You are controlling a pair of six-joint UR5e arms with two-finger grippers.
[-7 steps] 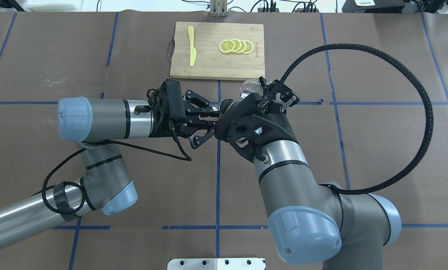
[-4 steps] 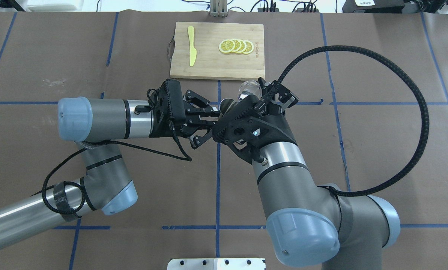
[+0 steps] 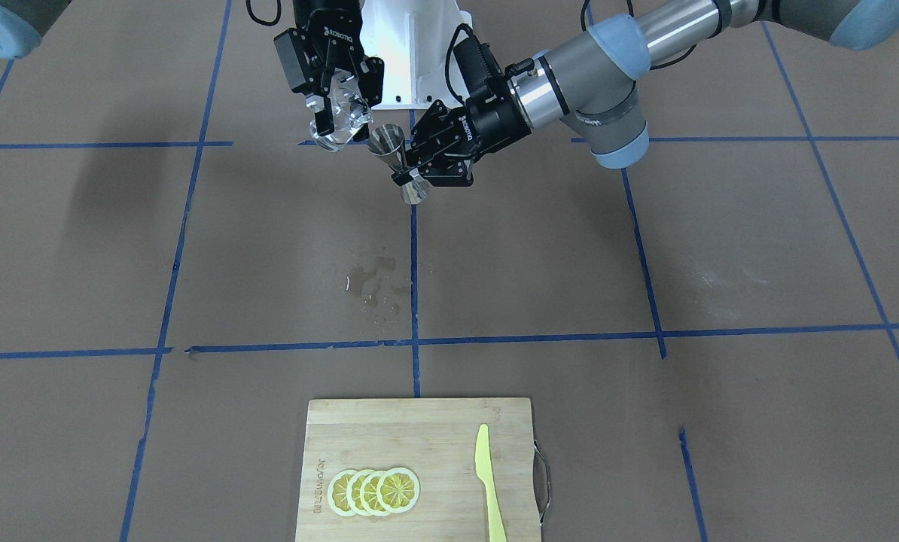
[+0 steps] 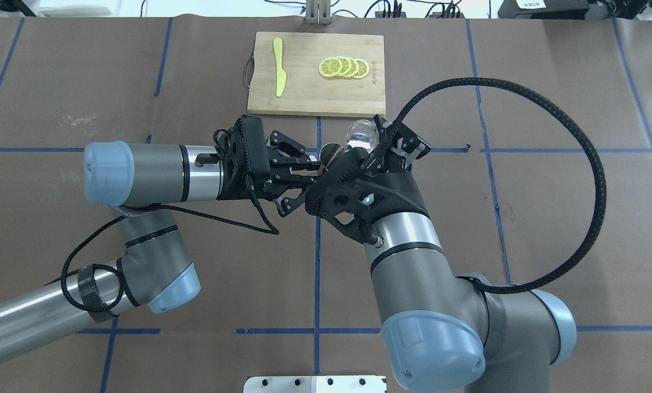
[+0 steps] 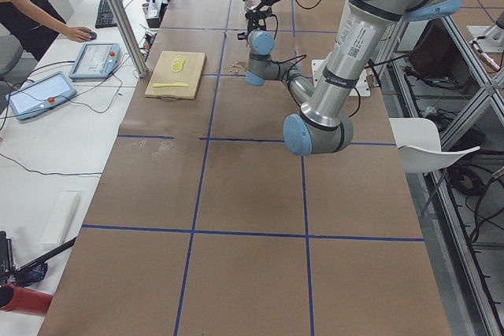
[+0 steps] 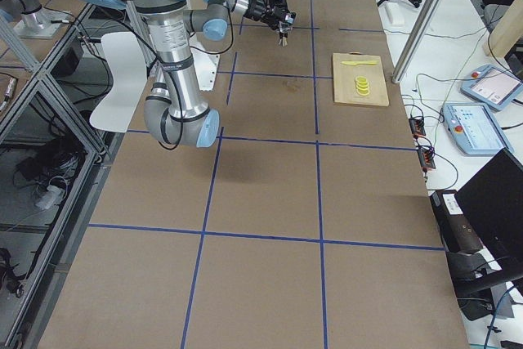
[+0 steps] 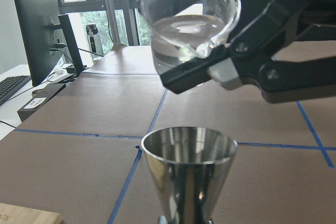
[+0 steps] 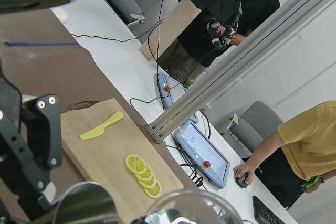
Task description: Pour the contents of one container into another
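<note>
Two arms meet over mid-table. One cutting board (image 4: 315,98) lies beyond them. The right gripper (image 3: 344,113) pinches the one glass tumbler (image 7: 189,19), tipped and holding liquid, its lip above and just to the right-arm side of the mouth of the one jigger (image 7: 189,161). The left gripper (image 3: 412,162) clamps the jigger's waist and holds it upright. One yellow knife (image 4: 278,66), four lemon slices (image 4: 343,67).

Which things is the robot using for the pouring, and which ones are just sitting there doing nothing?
In use:
- glass tumbler, tipped, held in the right tool
- metal jigger, held in the left tool

Just lying about:
- cutting board
- lemon slices
- yellow knife
- wet patch on the table
</note>
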